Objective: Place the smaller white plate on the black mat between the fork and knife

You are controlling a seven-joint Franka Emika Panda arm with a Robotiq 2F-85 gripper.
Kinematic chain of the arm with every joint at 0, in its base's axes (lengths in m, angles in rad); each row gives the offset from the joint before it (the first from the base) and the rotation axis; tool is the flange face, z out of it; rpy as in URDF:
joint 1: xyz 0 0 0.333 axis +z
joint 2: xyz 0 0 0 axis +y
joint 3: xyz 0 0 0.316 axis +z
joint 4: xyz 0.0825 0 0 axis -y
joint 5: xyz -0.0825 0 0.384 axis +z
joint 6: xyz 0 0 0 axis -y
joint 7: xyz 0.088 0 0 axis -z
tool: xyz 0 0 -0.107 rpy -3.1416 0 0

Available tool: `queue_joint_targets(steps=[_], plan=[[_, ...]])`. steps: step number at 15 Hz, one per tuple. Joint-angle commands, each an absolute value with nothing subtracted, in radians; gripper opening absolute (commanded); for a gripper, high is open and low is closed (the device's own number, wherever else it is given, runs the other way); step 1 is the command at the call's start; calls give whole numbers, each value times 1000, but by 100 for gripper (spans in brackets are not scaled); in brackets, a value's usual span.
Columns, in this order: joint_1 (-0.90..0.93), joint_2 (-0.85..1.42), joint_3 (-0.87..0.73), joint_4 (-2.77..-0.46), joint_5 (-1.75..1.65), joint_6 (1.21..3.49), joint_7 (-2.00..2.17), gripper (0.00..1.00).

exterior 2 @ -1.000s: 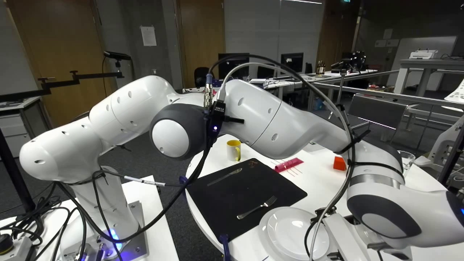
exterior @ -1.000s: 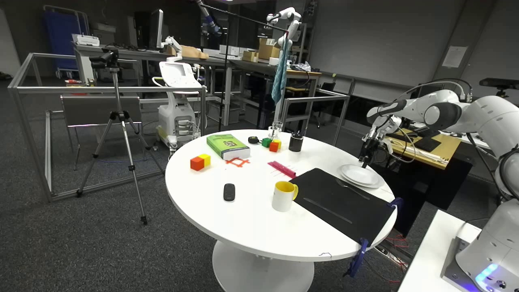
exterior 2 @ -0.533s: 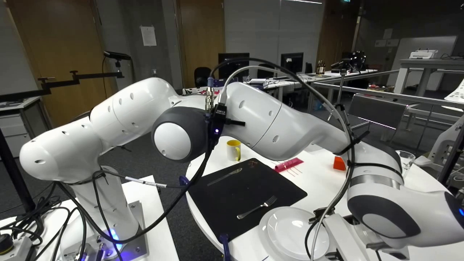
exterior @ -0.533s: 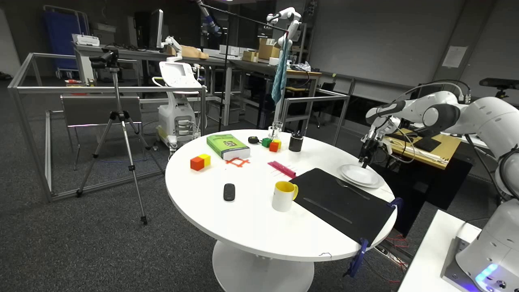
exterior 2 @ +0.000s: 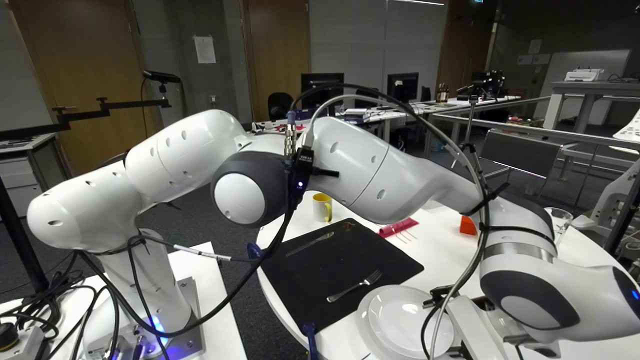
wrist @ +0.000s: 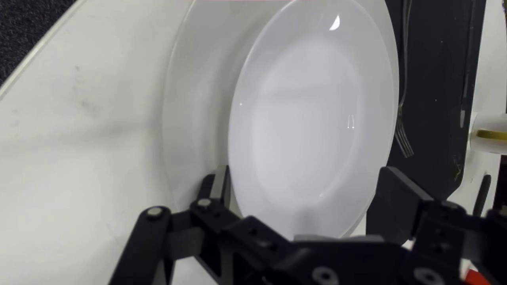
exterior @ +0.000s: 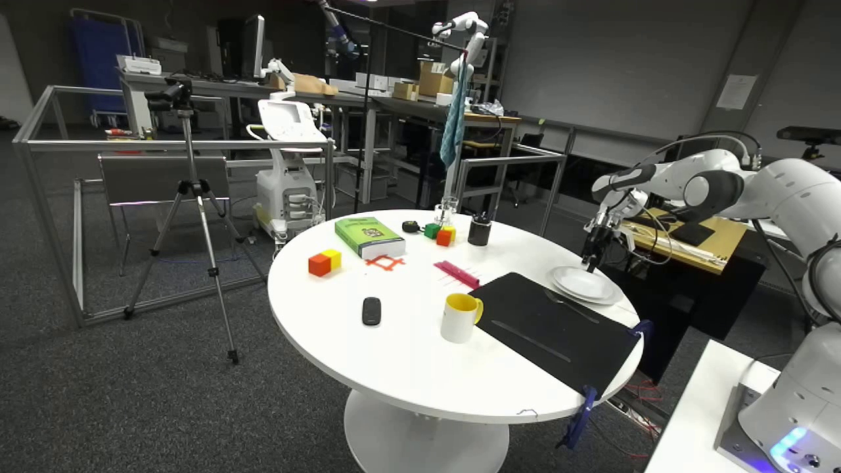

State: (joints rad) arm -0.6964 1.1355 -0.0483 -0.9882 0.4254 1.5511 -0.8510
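Note:
The smaller white plate [exterior: 585, 284] rests on a larger white plate beside the black mat [exterior: 552, 323]. It also shows in an exterior view [exterior 2: 400, 320] and fills the middle of the wrist view [wrist: 305, 118]. The fork [exterior 2: 354, 287] lies on the mat near the plates, the knife [exterior 2: 310, 244] farther across it. My gripper [wrist: 305, 170] is open, pointing down at the plates' far edge. In the wrist view one finger [wrist: 218, 184] stands beside the small plate's rim over the larger plate, the other at the opposite rim. I cannot tell if either touches.
The larger plate [wrist: 186, 99] lies under the small one. A yellow-and-white mug [exterior: 460, 318] stands at the mat's far side. Blue clamps [exterior: 578, 420] grip the mat at the table edge. A pen holder [exterior: 479, 231], blocks and a green book [exterior: 369, 238] stand farther off.
In an exterior view, the arm's elbow has sunk slightly and the gripper has shifted a little. The plates, mat and cutlery have not moved.

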Motion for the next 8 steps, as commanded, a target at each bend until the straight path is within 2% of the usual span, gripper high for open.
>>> queue_joint_targets(steps=[1,6,7,8], plan=[[-699,1173,-47,-914,399,1478,-874,100],[-701,1198,-47,-877,389,1438,-893,100],[-701,1203,-48,-867,386,1431,-894,95],[-701,1207,-48,-860,384,1425,-895,72]])
